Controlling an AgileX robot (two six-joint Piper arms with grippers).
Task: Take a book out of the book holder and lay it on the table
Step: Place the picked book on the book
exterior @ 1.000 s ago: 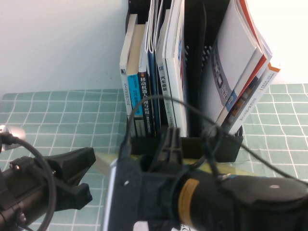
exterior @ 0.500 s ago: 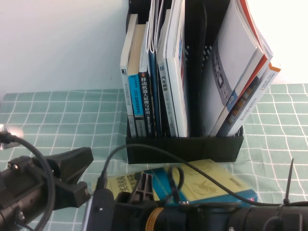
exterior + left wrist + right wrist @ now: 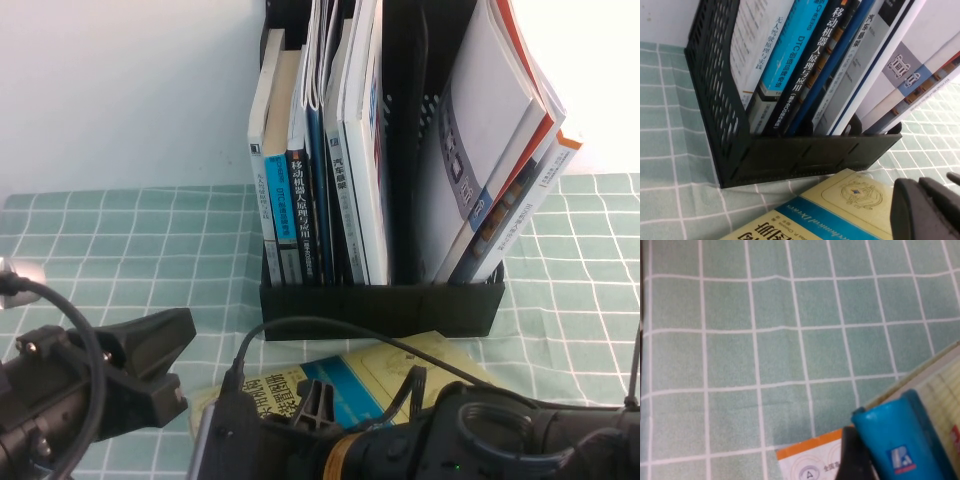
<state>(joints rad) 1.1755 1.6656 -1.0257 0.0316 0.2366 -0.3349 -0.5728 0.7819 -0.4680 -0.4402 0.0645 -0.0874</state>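
Note:
The book [image 3: 400, 372], cream with a blue band and a diamond emblem, lies flat on the table [image 3: 110, 235] just in front of the book holder [image 3: 380, 306]. In the left wrist view the book [image 3: 850, 192] sits below the holder's low front wall [image 3: 800, 160]. My right gripper [image 3: 318, 405] is low over the book's near left part, and in the right wrist view the rounded blue spine [image 3: 897, 440] is right against it. My left gripper [image 3: 185, 365] hangs shut and empty at the near left, apart from the book.
Several upright books [image 3: 320, 180] fill the holder's left compartment, and magazines [image 3: 500, 160] lean out of its right one. A white card or book with an orange edge [image 3: 807, 460] lies under the right gripper. A white wall stands behind the holder.
The right arm has dropped and drawn back toward the near edge. The book, mostly covered before, now lies only partly covered and flat in front of the holder. The left arm has not moved.

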